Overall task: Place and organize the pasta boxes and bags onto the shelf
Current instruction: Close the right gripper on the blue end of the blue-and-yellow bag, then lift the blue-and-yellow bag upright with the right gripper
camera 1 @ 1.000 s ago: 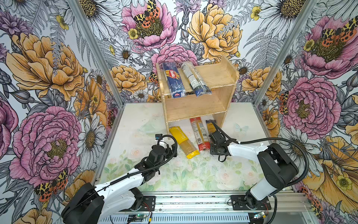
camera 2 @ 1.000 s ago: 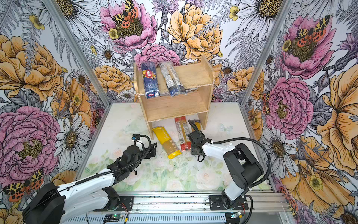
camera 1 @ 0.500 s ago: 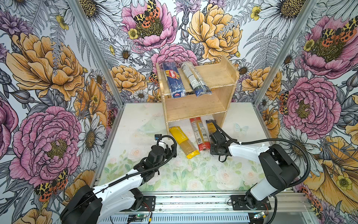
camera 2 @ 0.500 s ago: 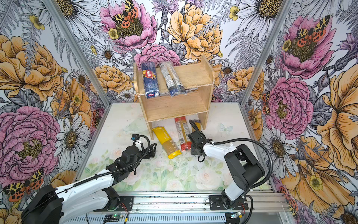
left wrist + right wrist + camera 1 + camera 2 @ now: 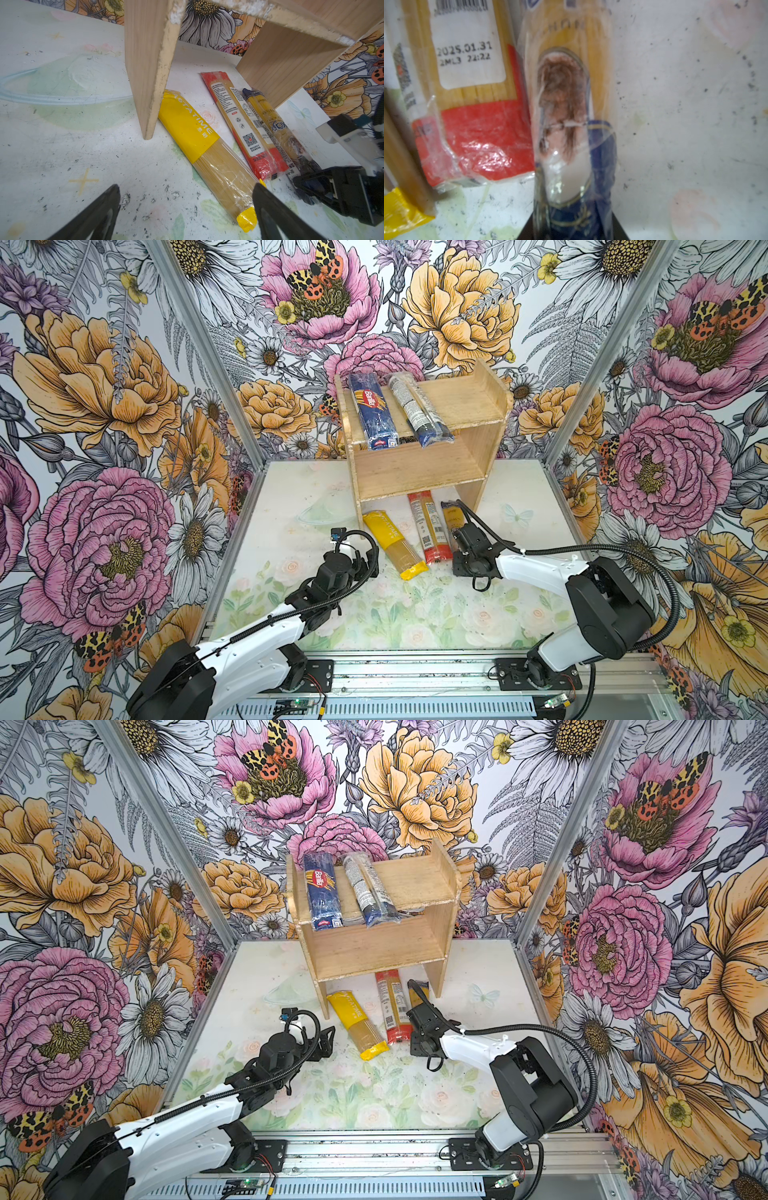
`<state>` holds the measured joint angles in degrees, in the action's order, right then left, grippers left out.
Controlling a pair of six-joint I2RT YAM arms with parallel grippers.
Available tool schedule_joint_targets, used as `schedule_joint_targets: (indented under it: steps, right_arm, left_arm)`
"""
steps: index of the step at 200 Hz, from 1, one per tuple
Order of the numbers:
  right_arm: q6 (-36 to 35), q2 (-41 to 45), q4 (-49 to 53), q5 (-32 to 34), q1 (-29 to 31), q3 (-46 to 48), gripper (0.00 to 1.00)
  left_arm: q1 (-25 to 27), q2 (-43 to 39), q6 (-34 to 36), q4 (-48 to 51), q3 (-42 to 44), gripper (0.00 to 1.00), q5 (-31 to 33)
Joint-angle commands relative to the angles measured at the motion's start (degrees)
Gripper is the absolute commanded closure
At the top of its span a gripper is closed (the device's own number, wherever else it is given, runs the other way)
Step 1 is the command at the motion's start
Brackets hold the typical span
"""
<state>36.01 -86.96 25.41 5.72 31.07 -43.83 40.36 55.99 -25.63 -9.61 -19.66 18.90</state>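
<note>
Little has shifted since a second ago: the right gripper (image 5: 307, 178) still clamps the near blue end of the yellow-and-blue pack (image 5: 268, 116), which lies on the table by the right panel of the shelf (image 5: 415, 472). The wrist views show that grip; both top views hide it under the arm. The left gripper (image 5: 187, 187) gapes wide before the shelf.

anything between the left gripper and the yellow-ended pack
Nothing visible. The left gripper is open, with only bare table between its fingers and the near end of the yellow-ended pack. The shelf's side panel stands by its far end only.
</note>
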Motion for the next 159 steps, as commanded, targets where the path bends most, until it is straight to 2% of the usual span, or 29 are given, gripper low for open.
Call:
schedule_joint_targets:
  steps: [1,67,159]
  right_arm:
    - [-0.24,3.58,2.80,-1.96,0.22,0.85,1.00]
    - [0.25,10.24,3.27,-2.39,-0.04,4.26,1.00]
    - [-1.65,17.79,4.83,-4.75,-0.64,4.03,1.00]
  left_arm:
    - [0.53,0.26,-0.90,0.33,-0.86,0.01,0.26]
    - [0.51,0.19,-1.15,-0.41,-0.45,0.01,0.16]
    - [0.51,0.69,-1.27,-0.56,-0.29,0.01,0.35]
